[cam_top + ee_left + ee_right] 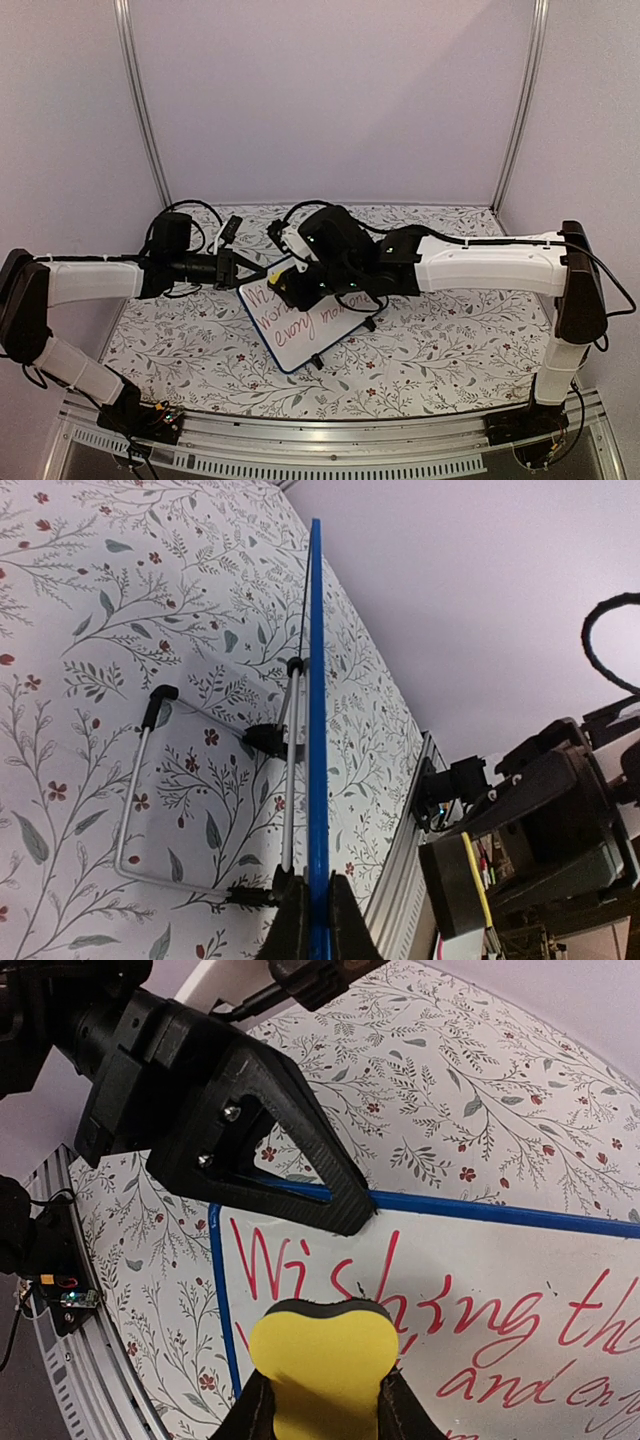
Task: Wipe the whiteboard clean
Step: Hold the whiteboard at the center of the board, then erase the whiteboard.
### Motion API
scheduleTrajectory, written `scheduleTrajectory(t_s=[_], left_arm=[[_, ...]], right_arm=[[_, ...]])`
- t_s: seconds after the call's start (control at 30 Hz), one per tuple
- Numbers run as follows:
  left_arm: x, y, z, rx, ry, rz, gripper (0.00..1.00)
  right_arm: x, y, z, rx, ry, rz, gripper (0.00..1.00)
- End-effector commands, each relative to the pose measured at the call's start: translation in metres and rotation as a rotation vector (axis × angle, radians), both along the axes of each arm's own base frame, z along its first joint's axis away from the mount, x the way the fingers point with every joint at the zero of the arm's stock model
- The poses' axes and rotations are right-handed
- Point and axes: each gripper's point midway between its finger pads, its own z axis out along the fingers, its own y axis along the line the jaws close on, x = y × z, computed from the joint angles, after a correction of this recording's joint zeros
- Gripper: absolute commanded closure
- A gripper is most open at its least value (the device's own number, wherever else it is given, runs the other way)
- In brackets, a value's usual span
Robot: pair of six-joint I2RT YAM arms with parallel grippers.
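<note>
The whiteboard (310,330) stands tilted on its wire stand in the middle of the table, with red handwriting on it. My left gripper (243,268) is shut on the board's top blue edge (317,780), seen edge-on in the left wrist view. My right gripper (320,1400) is shut on a yellow eraser block (320,1365) with a black pad. It holds the block over the board's top left corner, against or just above the red word "Wishing" (400,1290). The left gripper's black finger (300,1165) shows clamped on the frame there.
The table has a floral cloth (440,340). The board's wire stand (150,790) with black feet rests on the cloth behind the board. An aluminium rail (330,450) runs along the near edge. Pale walls enclose the back and sides.
</note>
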Motion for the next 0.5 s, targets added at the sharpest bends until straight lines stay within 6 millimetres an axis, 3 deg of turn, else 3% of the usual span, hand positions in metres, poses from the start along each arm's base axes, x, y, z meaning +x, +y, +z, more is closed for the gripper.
scheduleTrajectory(t_s=[0.0,0.47], left_arm=[[-0.002,-0.002,0.014,-0.034,-0.041,-0.012,1.00],[0.005,0.004,0.021,0.014,-0.097,0.048,1.00]], right_arm=[[-0.003,0.009,-0.008,-0.018,-0.020,0.009,0.82],[-0.010,0.033,-0.023,-0.068,-0.047,0.026,0.82]])
